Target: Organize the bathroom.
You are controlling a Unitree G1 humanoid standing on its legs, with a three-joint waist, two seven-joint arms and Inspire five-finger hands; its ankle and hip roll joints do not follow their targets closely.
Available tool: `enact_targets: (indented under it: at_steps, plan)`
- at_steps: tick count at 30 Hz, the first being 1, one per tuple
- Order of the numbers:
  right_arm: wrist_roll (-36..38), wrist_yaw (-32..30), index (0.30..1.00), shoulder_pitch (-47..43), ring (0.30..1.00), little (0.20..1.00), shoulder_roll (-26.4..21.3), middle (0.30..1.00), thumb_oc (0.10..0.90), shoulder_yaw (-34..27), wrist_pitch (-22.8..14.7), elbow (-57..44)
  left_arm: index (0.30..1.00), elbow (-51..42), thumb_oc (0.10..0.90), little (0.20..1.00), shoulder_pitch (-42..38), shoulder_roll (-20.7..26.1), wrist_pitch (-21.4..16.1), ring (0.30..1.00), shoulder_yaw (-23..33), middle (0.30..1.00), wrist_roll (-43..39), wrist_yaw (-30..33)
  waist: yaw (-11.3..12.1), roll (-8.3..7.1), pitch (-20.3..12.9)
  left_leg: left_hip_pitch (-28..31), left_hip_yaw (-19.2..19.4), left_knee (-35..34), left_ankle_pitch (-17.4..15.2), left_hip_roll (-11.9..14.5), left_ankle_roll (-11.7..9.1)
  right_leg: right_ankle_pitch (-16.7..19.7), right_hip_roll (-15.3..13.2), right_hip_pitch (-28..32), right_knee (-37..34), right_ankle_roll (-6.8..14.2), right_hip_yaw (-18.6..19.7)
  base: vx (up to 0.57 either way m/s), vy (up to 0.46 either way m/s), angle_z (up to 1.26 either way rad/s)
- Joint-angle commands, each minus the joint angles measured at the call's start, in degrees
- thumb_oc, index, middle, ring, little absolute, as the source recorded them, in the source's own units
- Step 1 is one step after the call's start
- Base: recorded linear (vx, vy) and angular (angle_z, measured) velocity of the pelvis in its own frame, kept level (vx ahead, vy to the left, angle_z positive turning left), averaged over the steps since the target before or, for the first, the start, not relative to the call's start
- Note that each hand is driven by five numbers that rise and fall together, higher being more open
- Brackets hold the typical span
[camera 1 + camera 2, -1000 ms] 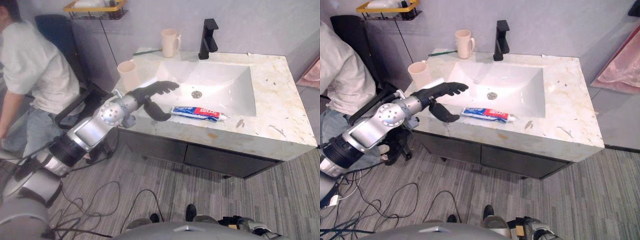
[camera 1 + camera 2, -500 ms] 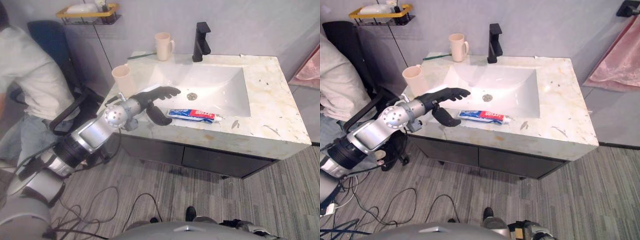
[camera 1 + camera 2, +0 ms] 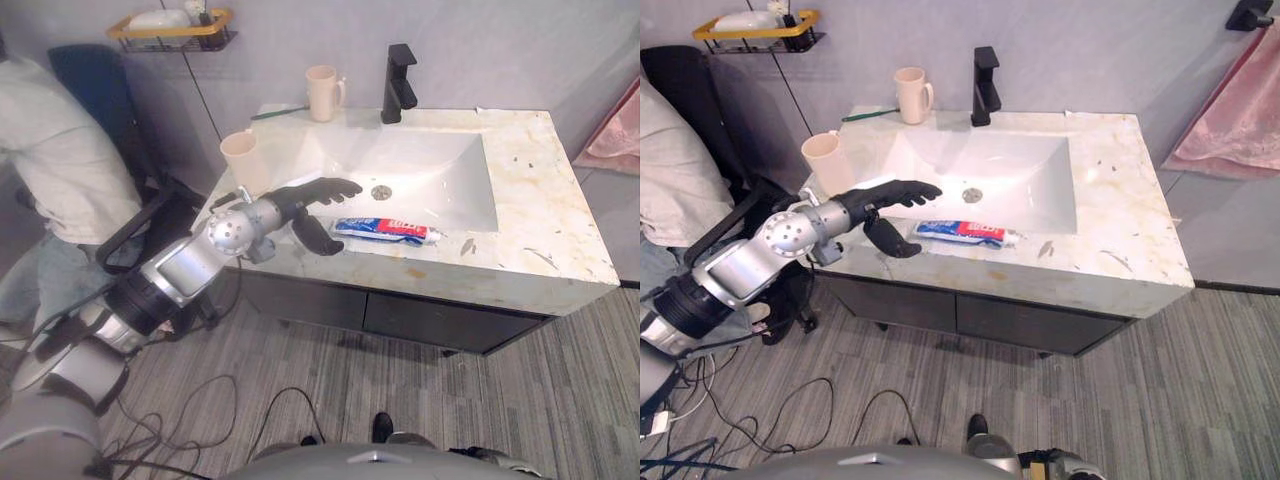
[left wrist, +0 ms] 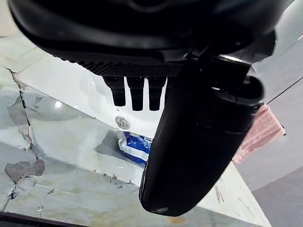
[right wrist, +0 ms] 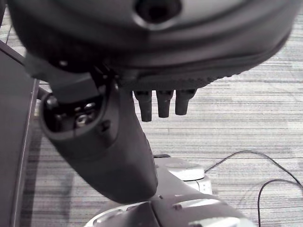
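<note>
- 1 marble vanity top fills the middle of the left eye view, with a white sink sunk into it and a black tap at the upper centre.
- A person sits at the left edge, beside a yellow wall shelf in the upper left corner.
- The left hand reaches in from the lower left and hovers over the counter's front edge, fingers straight and thumb spread wide, holding nothing.
- The right hand shows in the right wrist view, fingers relaxed and empty, above grey floor.
- 2 beige cups: one cup at centre left, one mug at upper centre, with a green toothbrush lying just left of the mug.
- The toothpaste tube lies flat on the front rim of the sink, just right of the left thumb, not touched.
- Judgement: the tube looks light, soft and a little slippery; pinching across its middle seems safest.
- The left wrist view shows the tube's blue end past the thumb and a pink towel at its right; the eye views show the tube's full length.
</note>
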Motion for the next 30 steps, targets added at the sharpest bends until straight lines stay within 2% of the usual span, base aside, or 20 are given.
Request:
enact_targets:
  at_steps: [1, 13, 22, 30]
  plan:
    - [2.62, 0.54, 0.9, -0.14, 0.9, 0.9, 1.79, 0.9, 0.8, 0.12, -0.63, -0.49, 0.9, -1.53, 0.8, 0.9, -8.74, 4.13, -3.13, 0.9, 4.9, 0.9, 3.82, 1.69, -1.26, -3.52, -1.12, -7.37, 0.88, 6.1, -0.65, -3.69, -0.46, -6.37, 0.74, 5.79, 0.99, 2.29, -2.95, 0.04, -0.016, -0.05]
    - [2.7, 1.53, 0.9, 0.97, 0.9, 0.9, 1.77, 0.9, 0.8, -0.65, -2.09, 0.67, 0.9, 2.61, 0.8, 0.9, -8.33, 3.05, -5.85, 0.9, 4.11, 0.9, 8.61, 5.89, -2.12, -3.79, -0.38, -7.59, 1.68, 7.24, -1.06, -3.5, -0.13, -6.93, 0.63, 5.35, 2.54, 2.12, -2.38, 0.03, -0.011, -0.09]
    - [3.74, 0.55, 0.9, 0.61, 0.9, 0.9, 2.08, 0.9, 0.8, -0.34, -2.1, 0.32, 0.9, 5.27, 0.8, 0.9, -7.1, -0.03, -5.99, 0.9, 3.0, 0.9, 10.88, 6.35, -2.77, -3.35, -0.19, -6.96, 2.0, 6.86, -1.06, -3.48, -0.14, -7.08, 0.66, 5.31, 2.97, 2.06, -1.98, 0.01, -0.001, 0.0]
    - [3.58, -0.31, 0.9, 1.42, 0.9, 0.9, 2.16, 0.9, 0.8, 0.39, -1.19, -1.11, 0.9, 7.51, 0.8, 0.9, -7.29, -1.51, -4.51, 0.9, 1.66, 0.9, 11.77, 7.5, -3.58, -3.41, 0.02, -7.36, 2.2, 7.66, -1.36, -3.59, 0.07, -7.15, 0.56, 5.05, 3.26, 2.03, -1.58, 0.01, 0.001, -0.02]
